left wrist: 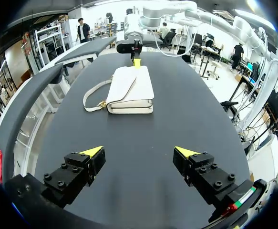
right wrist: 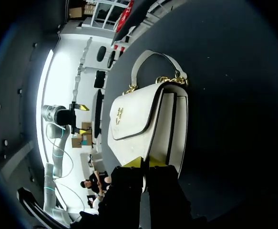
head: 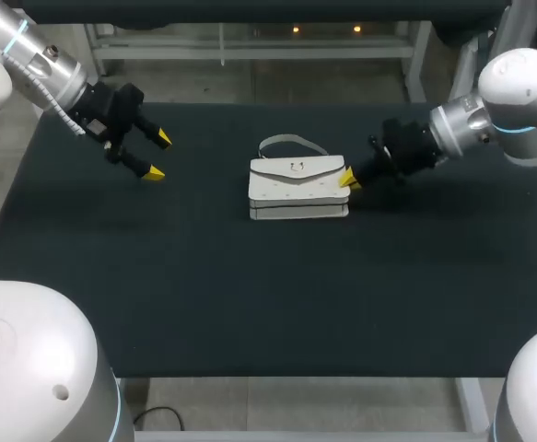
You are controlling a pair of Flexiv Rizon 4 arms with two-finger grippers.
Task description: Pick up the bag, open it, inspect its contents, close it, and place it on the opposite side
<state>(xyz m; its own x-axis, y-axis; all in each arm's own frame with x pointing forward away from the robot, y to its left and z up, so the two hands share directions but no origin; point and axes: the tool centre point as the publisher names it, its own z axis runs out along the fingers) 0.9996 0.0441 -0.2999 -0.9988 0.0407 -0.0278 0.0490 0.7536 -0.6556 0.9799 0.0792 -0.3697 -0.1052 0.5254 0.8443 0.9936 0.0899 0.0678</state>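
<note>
White leather flap handbag [head: 297,189] lies flat at the centre of the black table [head: 204,295]. Right gripper [head: 349,180] grips its right end, fingers closed on the edge. Left gripper [head: 156,155], fingers spread, hangs well apart. Gold handle chain [right wrist: 169,79] shows only in the wrist views.

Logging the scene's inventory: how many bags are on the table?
1. The white bag lies mid-table, the right gripper at its end, the left gripper well apart.

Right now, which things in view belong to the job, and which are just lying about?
Job: bag; right gripper, gripping the bag's end; left gripper, open, apart from the bag.
Not the job: table.
</note>
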